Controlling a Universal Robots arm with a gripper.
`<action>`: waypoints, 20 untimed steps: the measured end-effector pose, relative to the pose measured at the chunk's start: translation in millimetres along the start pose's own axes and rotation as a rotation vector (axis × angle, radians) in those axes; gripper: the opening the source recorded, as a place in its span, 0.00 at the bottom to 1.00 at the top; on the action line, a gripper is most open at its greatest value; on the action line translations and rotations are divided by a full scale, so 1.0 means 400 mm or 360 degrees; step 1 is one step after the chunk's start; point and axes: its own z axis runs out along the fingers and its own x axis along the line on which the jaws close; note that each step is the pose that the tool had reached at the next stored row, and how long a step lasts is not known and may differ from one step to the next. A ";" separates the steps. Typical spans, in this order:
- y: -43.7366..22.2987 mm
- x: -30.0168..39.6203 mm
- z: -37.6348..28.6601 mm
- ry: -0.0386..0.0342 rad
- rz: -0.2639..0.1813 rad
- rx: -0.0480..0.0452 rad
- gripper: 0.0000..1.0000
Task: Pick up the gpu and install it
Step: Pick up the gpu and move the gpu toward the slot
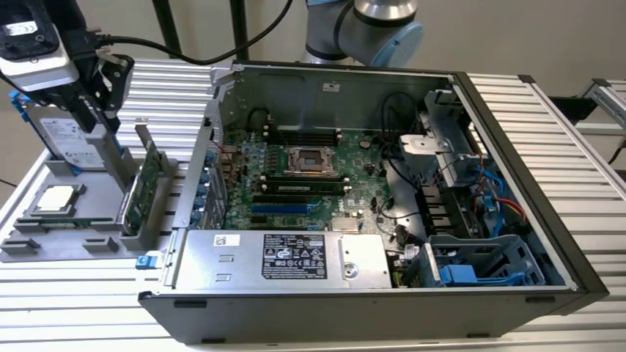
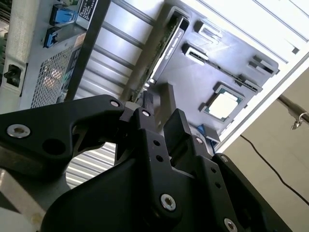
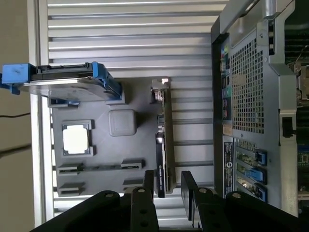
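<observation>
While you check the exterior view, your gripper (image 1: 98, 121) hangs over the gray fixture tray (image 1: 59, 246) at that view's left, beside the open computer case (image 1: 509, 183). The gpu (image 1: 146, 183) stands on edge in the tray, untouched. In the second wrist view, your fingers (image 2: 176, 125) are spread, the gpu (image 2: 170, 43) beyond them. In the first wrist view, the released fingers (image 3: 147, 181) flank the line of the gpu (image 3: 167, 135). The hard drive (image 3: 67, 84) and processor chip (image 3: 76, 139) sit nearby on the tray.
</observation>
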 end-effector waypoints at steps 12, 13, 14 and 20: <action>-0.001 -0.002 0.014 0.0000 0.0000 0.0000 1.00; -0.001 -0.002 0.014 0.0000 0.0000 0.0000 1.00; -0.002 -0.002 0.015 0.0000 0.0000 0.0000 1.00; -0.002 -0.002 0.017 0.0000 0.0000 0.0000 1.00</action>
